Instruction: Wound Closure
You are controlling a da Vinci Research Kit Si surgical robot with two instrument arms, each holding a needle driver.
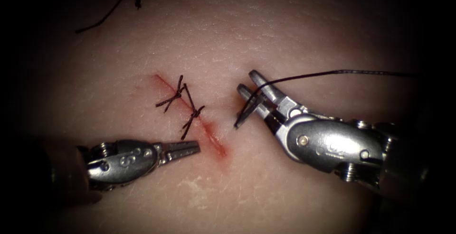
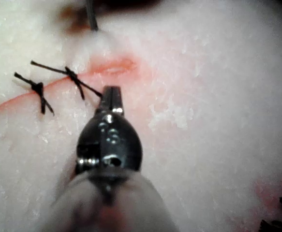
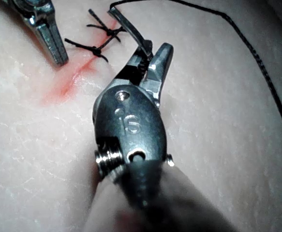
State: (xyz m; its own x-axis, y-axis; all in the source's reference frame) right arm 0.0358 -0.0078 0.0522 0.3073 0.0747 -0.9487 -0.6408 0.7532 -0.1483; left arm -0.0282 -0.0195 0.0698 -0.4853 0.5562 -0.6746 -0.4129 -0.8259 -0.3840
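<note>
Pale, faintly grained slab of pork-belly tissue (image 1: pixel 294 25), crossed by a slanting red-edged cut (image 1: pixel 209 132) whose upper stretch is drawn together by two dark knotted stitches (image 1: pixel 183 101) with short upstanding ends; the lower stretch, stained by red fluid (image 1: pixel 219 148), lies unstitched. Right arm's steel needle driver (image 1: pixel 248 83), on the right of the cut, holds the dark curved needle (image 1: pixel 247 110) near the tips of its jaws, the needle lying crosswise, its point clear of the tissue and aimed toward the cut; the jaw tips stand slightly apart (from the right wrist camera the needle is seen gripped near the tips). Thin black thread (image 1: pixel 342 72) runs from the needle away to the right, lifted over the tissue. Left arm's steel needle driver (image 1: pixel 190 149), on the left of the cut and just beside its unstitched part, has its jaws pressed together on nothing.

A clean bite, in my judgement, calls for the needle square to the cut. The stitch ends nearby and the trailing thread could snag. A loose dark offcut of thread (image 1: pixel 102 18) lies well apart, upper left.
</note>
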